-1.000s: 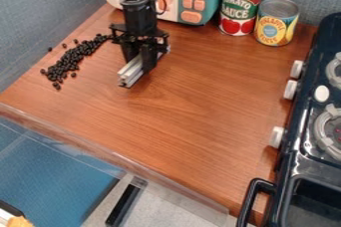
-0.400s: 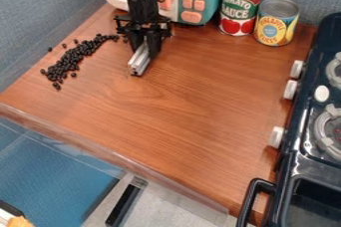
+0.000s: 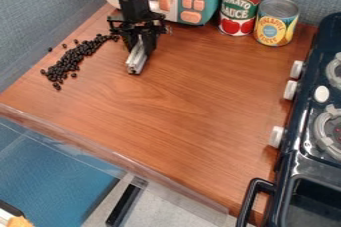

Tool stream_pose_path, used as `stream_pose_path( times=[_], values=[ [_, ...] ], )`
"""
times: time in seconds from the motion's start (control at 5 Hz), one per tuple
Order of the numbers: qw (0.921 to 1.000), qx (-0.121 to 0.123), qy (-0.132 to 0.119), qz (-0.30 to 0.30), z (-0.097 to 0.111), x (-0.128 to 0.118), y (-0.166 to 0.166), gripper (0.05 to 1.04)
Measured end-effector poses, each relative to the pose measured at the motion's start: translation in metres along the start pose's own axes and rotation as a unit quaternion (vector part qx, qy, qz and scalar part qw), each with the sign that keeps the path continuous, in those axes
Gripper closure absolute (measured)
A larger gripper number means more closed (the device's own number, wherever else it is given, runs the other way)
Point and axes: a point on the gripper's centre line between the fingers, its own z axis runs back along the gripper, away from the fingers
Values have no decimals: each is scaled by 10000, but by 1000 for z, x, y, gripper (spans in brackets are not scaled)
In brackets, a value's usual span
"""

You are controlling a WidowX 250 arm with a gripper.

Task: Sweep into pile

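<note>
Black beans (image 3: 69, 62) are in a loose streak along the tabletop's (image 3: 200, 91) left side. Hand (image 3: 140, 45) is closed around a grey bar (image 3: 136, 59), just right of them, so imo it's lining up a sweep. Next: bar outside the strays (image 3: 56, 86), then push inward gently.

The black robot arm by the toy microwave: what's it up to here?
It has a pale, narrow bar gripped in its end effector, pointing down at the wooden counter, apparently as a sweeping tool. Small black beans lie in a long slanting band on the image-left side, with a few strays around it, so they are not one compact pile. The bar is apart from them, to their right in the image.
</note>
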Motion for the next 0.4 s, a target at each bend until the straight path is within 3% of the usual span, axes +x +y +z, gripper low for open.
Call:
stream_pose_path(
  times=[0.4],
  values=[
    [9977, -18, -169, 658, 7, -16, 23, 678]
  ],
)
